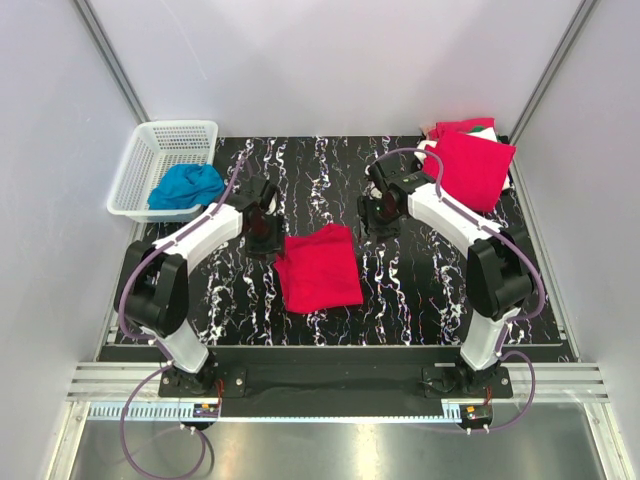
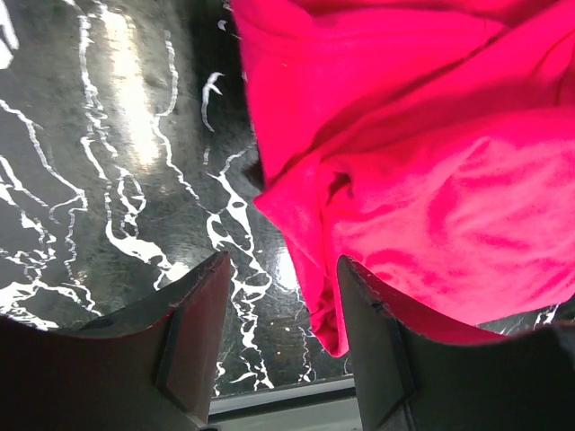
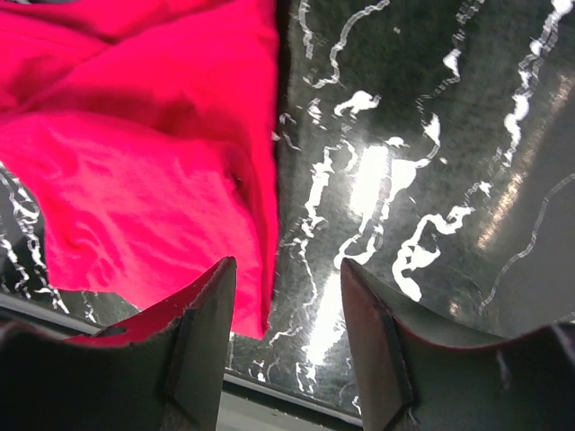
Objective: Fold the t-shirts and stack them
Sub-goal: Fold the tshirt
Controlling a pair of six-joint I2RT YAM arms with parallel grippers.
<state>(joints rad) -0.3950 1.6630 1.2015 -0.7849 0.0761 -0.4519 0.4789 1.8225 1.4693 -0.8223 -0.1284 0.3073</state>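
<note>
- Right now the folded t-shirt [image 1: 318, 267] lies flat on the surface [image 1: 420, 290], a compact red square near the front middle, between my two arms.
- My left hand [image 1: 262, 232] hovers just beside its far-left corner, about half open and holding nothing. In that wrist view the cloth's edge runs close by one of my fingers [image 2: 386, 359].
- My right hand [image 1: 378, 215] hangs off the far-right corner, also about half open and empty. In its wrist view the shirt's edge sits just inside the gap between the fingers.
- I judge that I flank the shirt this way so each hand can pinch one side and lift it as a flat packet, without the folds falling open.
- The stack [image 1: 470, 165] sits at the far right corner, red on top, with white and green peeking out behind. That is likely where this one belongs.
- A basket [image 1: 165, 165] at the far left holds a blue cloth [image 1: 187, 187], well apart from all this.
</note>
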